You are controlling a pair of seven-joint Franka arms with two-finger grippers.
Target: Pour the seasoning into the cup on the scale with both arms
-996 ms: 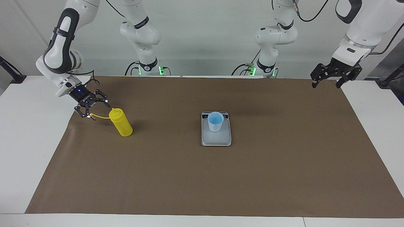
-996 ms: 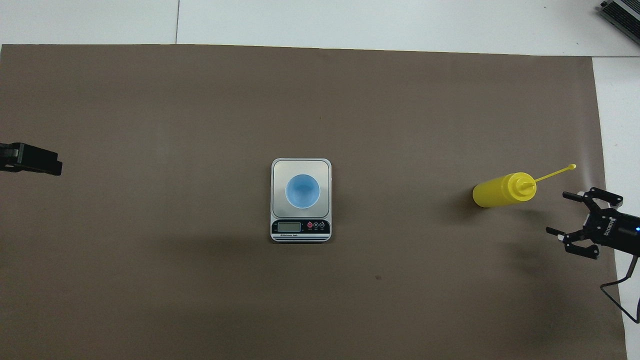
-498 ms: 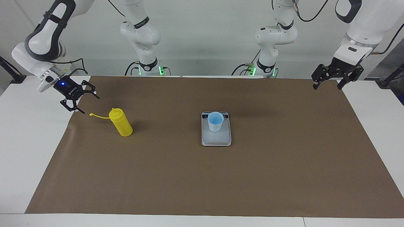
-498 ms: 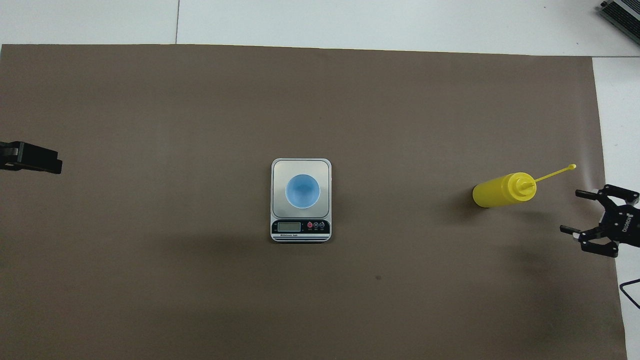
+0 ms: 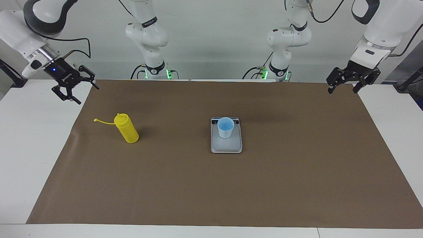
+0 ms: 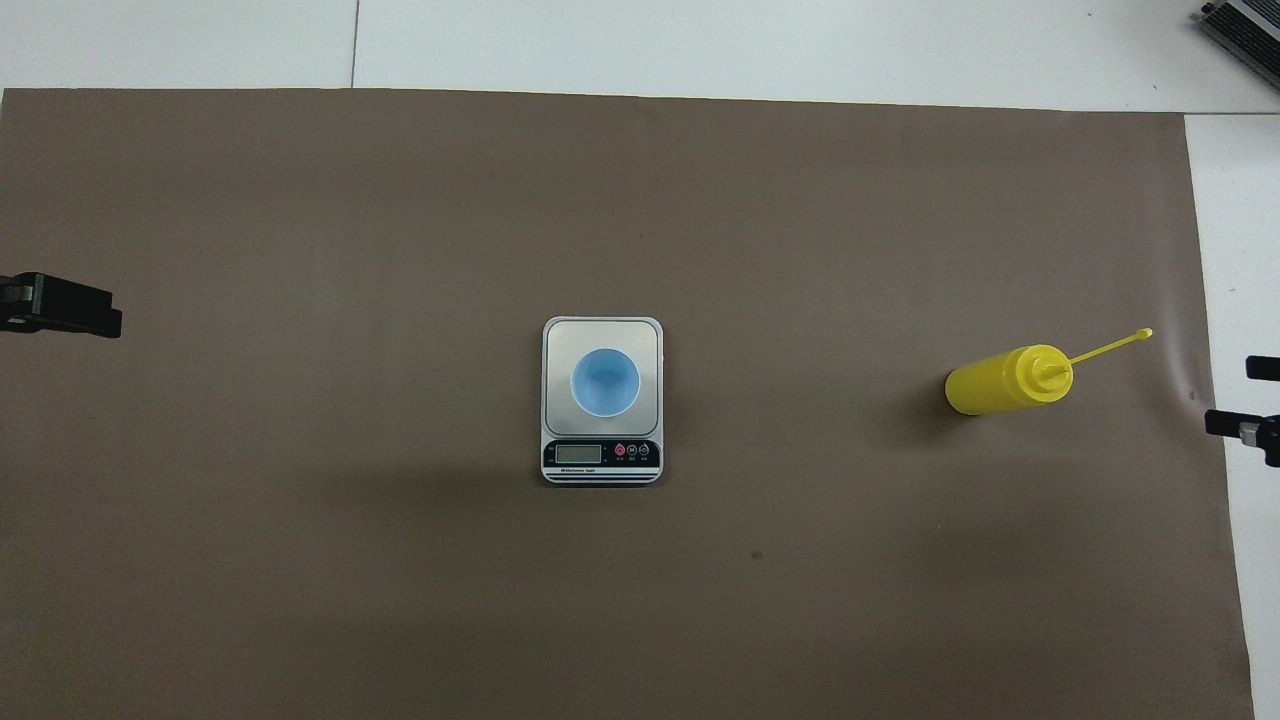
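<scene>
Both hands, left hand and right hand, mostly cut off overhead.

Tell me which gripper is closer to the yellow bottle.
The right gripper, raised over the table edge at the bottle's end; the left gripper waits at the other end.

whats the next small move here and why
Probably keep drawing the right gripper, open and empty over the table edge, up away from the yellow bottle: the bottle stands uncapped and ungripped, the cup waits on the scale, and the left gripper waits open.
</scene>
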